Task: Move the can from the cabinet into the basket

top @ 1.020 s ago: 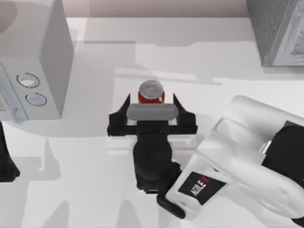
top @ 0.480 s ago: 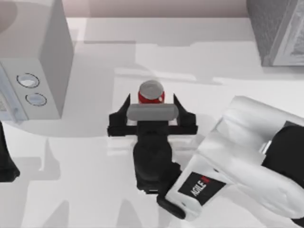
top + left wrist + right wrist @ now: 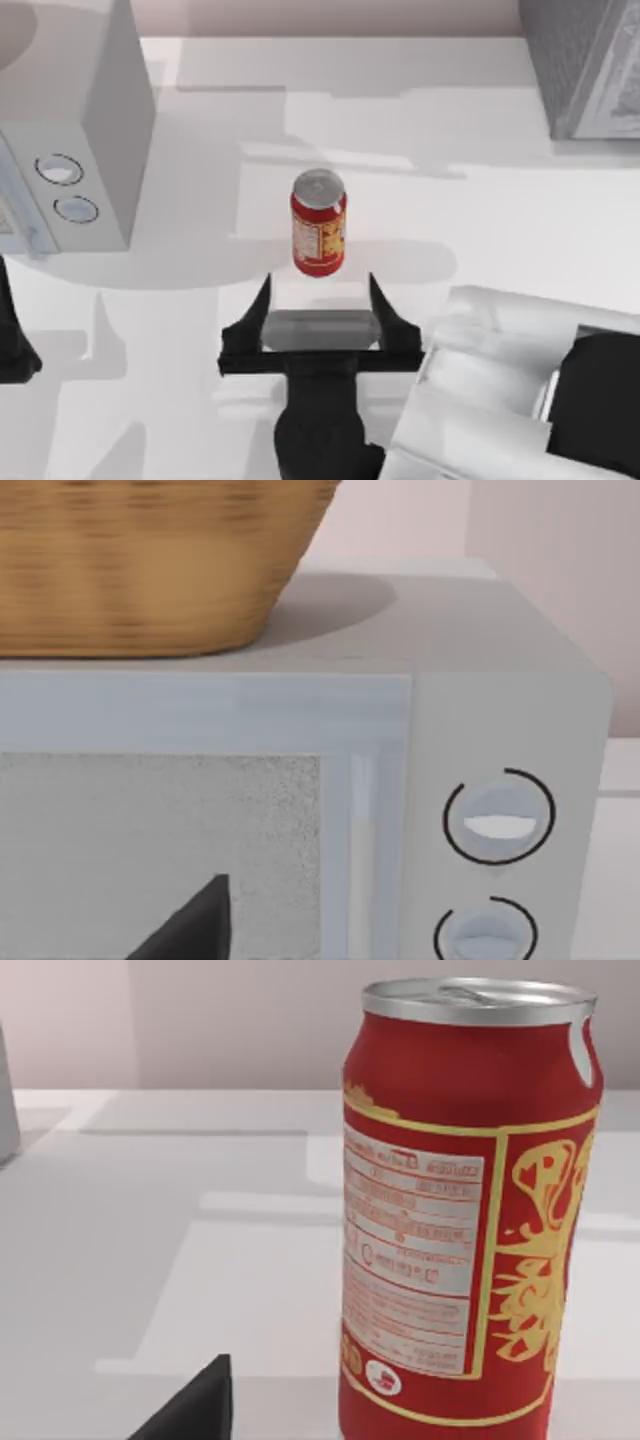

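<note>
The red can (image 3: 319, 225) with a yellow label and silver top stands upright on the white table, free of any grip. My right gripper (image 3: 319, 288) sits just in front of it, open, its two black fingers spread wider than the can. The can (image 3: 465, 1210) looms close in the right wrist view, beside one finger (image 3: 195, 1405). The dark grey speckled cabinet (image 3: 590, 60) is at the back right. A woven basket (image 3: 140, 560) rests on top of the pale box. My left arm (image 3: 12, 345) is parked at the left edge, one finger (image 3: 195, 925) showing well off centre.
A pale grey box with two round dials (image 3: 100, 120) fills the back left. Open tabletop (image 3: 450, 130) lies between it and the cabinet. The bulky white right arm (image 3: 520, 390) covers the front right.
My right gripper has drawn back from around the can toward the table's front. The can stays upright where it was, now fully uncovered.
</note>
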`<move>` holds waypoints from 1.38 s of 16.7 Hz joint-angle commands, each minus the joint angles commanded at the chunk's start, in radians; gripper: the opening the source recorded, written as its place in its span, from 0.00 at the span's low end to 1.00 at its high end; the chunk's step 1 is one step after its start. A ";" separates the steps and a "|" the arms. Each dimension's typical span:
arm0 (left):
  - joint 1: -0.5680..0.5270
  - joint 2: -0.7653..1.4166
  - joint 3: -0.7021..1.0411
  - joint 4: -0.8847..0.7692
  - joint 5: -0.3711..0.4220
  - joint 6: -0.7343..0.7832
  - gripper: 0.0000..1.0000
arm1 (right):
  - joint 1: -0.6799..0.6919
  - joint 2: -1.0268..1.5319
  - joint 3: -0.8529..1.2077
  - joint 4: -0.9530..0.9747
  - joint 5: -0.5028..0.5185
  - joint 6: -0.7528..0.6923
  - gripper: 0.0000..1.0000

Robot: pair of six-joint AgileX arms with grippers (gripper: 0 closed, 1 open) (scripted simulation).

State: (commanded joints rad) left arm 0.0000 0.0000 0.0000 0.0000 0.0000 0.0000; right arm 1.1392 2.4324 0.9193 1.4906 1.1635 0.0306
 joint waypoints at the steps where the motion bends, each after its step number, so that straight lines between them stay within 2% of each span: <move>1: 0.000 0.000 0.000 0.000 0.000 0.000 1.00 | 0.000 0.000 0.000 0.000 0.000 0.000 1.00; 5: 0.000 0.000 0.000 0.000 0.000 0.000 1.00 | -0.012 -0.001 -0.013 0.012 -0.007 0.001 1.00; 11: 0.000 0.000 0.000 0.000 0.000 0.000 1.00 | -0.063 -0.035 -0.180 0.143 -0.060 -0.002 1.00; 16: 0.000 0.000 0.000 0.000 0.000 0.000 1.00 | -0.061 -0.032 -0.188 0.151 -0.062 -0.003 1.00; 19: 0.000 0.000 0.000 0.000 0.000 0.000 1.00 | -0.112 -0.093 -0.225 0.092 -0.100 -0.004 1.00; 23: 0.000 0.000 0.000 0.000 0.000 0.000 1.00 | -0.274 -0.323 -0.342 -0.124 -0.229 -0.006 1.00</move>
State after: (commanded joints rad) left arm 0.0000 0.0000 0.0000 0.0000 0.0000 0.0000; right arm 0.8657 2.1095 0.5777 1.3664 0.9349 0.0241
